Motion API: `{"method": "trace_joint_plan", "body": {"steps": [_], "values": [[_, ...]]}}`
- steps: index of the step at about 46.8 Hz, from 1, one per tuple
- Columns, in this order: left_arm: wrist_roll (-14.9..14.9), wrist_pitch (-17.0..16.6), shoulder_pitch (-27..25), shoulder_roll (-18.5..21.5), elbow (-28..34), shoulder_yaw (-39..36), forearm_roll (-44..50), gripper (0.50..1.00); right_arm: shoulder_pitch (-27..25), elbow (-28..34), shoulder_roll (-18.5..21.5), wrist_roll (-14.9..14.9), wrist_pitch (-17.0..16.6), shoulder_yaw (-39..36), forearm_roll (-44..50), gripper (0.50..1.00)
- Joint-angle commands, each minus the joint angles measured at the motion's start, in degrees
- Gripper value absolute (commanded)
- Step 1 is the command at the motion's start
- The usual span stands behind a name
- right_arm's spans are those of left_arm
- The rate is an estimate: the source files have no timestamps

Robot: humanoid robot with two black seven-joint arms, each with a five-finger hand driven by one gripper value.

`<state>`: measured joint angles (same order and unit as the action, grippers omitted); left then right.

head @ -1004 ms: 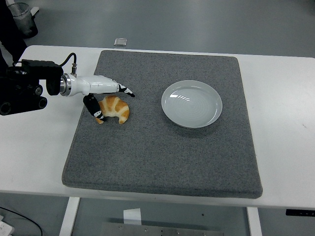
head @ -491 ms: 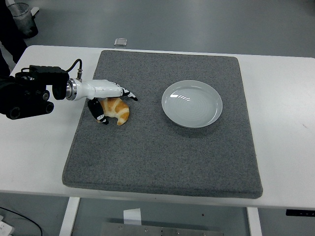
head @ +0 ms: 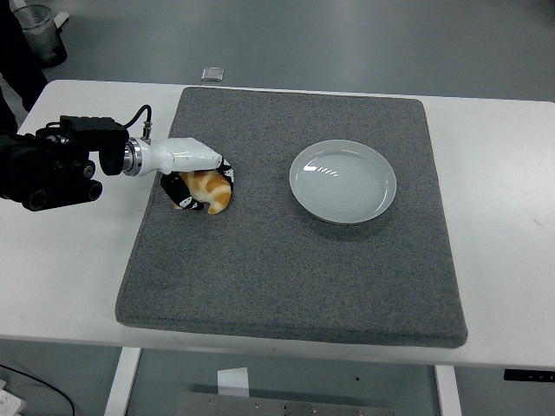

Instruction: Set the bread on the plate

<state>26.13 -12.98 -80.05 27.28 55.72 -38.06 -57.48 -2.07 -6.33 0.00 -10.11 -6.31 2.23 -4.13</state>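
So the left hand (head: 198,178) comes in from the left edge of the frame and sits right on top of the bread (head: 208,191), a croissant by the look of it, lying on the left part of the grey mat (head: 295,260), a bit above the middle of the picture. The fingers are curled down around it, thumb on the near side and the others wrapped over the far side, so I'd call it a closed grasp on the bread, though it looks like the thing is sitting on the mat and not lifted. The plate (head: 343,182) is off to the right of it on the same mat, empty, well apart from the bread, with bare mat between the two. The white table (head: 503,173) shows all around the mat. Right arm isn't in the shot at all. Handling-wise, my guess is it's super light and soft, with a flaky crust that crushes or sheds if you squeeze hard, so it needs a gentle pinch and not a clamp. Taking it across the fat middle of the crescent seems the smart spot, since the thin tips would probably bend or snap off. It shouldn't be slippery, the surface looks rough enough to hold.
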Motion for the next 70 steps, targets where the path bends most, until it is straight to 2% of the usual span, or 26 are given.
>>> {"method": "trace_joint_plan", "body": {"steps": [1, 17, 23, 32, 42, 53, 70], "values": [[-0.03, -0.12, -0.37, -0.04, 0.0, 0.0, -0.01, 0.5, 0.05, 0.0, 0.0, 0.0, -0.01, 0.05, 0.0, 0.932], [-0.29, -0.03, -0.81, 0.05, -0.09, -0.35, 0.08, 0.5, 0.05, 0.0, 0.0, 0.0, -0.01, 0.05, 0.0, 0.932], [-0.29, 0.06, -2.57, 0.14, 0.35, -0.26, 0.52, 0.5, 0.05, 0.0, 0.0, 0.0, -0.01, -0.03, 0.0, 0.932], [-0.29, 1.38, -10.03, 0.14, 0.97, 0.27, 2.01, 0.5, -0.03, 0.0, 0.0, 0.0, -0.01, -0.03, 0.0, 0.932], [-0.12, 5.68, -18.56, 0.05, 1.14, 0.53, 6.49, 0.5, 0.05, 0.0, 0.0, 0.0, -0.01, -0.03, 0.0, 0.932], [-0.2, 7.27, -24.01, -0.3, 1.14, 0.79, 7.9, 0.5, 0.05, 0.0, 0.0, 0.0, -0.01, -0.03, 0.0, 0.932], [-0.12, 6.39, -23.75, -6.45, -0.44, 1.94, 9.22, 0.5, 0.05, 0.0, 0.0, 0.0, -0.01, -0.03, 0.0, 0.932]]}}
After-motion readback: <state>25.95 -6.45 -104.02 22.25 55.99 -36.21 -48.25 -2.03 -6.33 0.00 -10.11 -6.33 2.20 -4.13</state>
